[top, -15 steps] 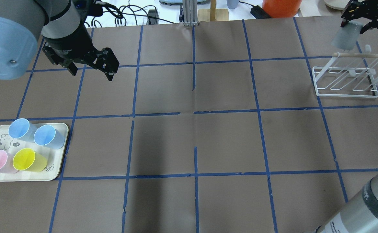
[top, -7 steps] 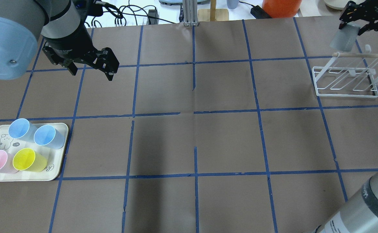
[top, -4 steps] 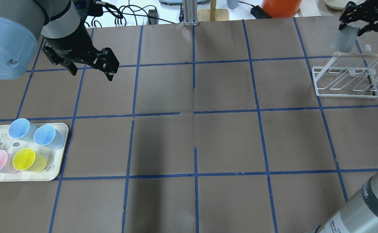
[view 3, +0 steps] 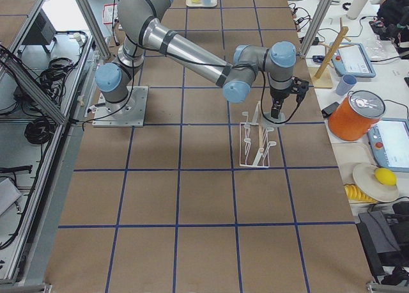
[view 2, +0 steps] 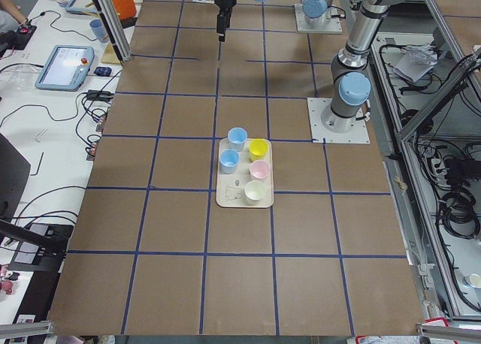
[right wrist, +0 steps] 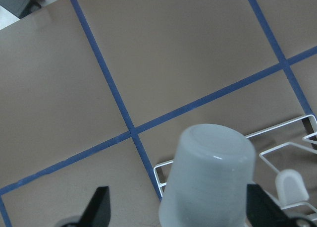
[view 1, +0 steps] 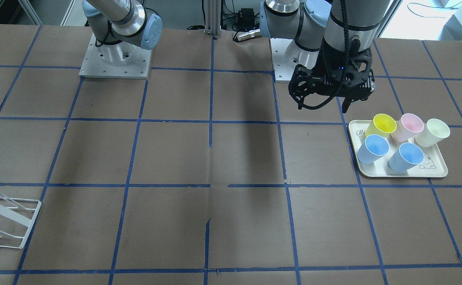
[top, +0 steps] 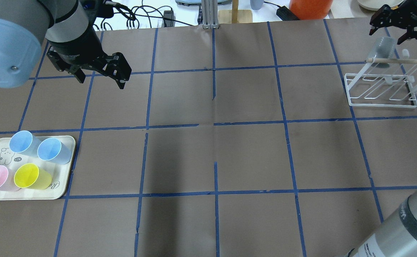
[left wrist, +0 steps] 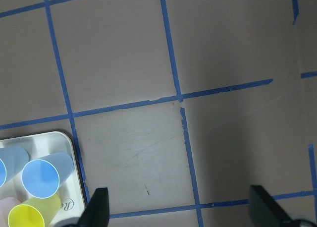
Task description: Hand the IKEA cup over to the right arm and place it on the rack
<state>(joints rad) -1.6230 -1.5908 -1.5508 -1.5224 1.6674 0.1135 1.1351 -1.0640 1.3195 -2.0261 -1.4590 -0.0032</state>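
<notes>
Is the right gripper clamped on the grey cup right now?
No: the right wrist view shows the right gripper open, its fingers clear of the IKEA cup, bottom-up on the rack.

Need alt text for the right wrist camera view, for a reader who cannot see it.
An upturned pale grey IKEA cup, its base toward the camera, sits over a corner of the white wire rack, with the open right hand's black fingertips spread on either side. Behind lies the brown table, crossed by blue tape lines.
</notes>
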